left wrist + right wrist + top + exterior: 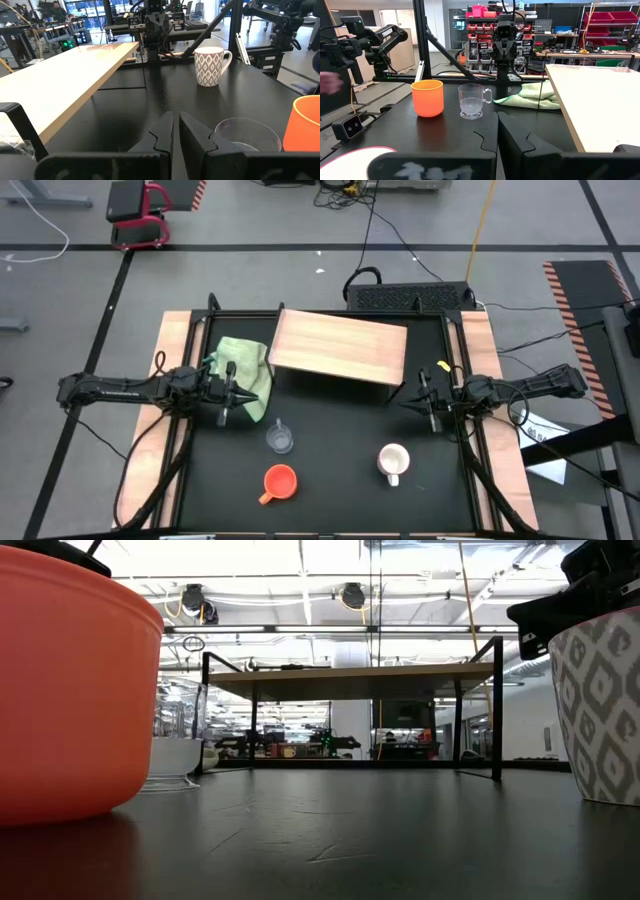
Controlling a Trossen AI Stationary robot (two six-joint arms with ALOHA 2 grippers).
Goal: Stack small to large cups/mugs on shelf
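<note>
Now the left claw (226,395) hovers at the left side of the worktop (330,480), over the near edge of the green cloth (243,370). In its wrist view its two fingers (162,132) stand almost together, with only a thin gap, and they hold nothing. The right claw (430,402) hovers at the right side of the worktop, just beside the shelf's (340,346) right end. Its fingers (512,135) are also nearly shut with a narrow slit between them, and empty.

Between the two claws, a little nearer to the left one, the glass cup (280,437) stands upright on the worktop, just in front of the cloth. The orange mug (280,481) stands upright closer to the front edge, near the glass cup but not touching it, with its handle toward the front-left. The white mug (393,462) stands upright at the front right, well apart from the orange mug, and its handle points toward the front edge. In the left wrist view it shows a grey diamond pattern.

The shelf is at the back centre of the worktop, a pale wooden board raised on dark legs. Its top is bare, and all three cups stand on the worktop in front of it. The cloth lies crumpled at the shelf's left end.
</note>
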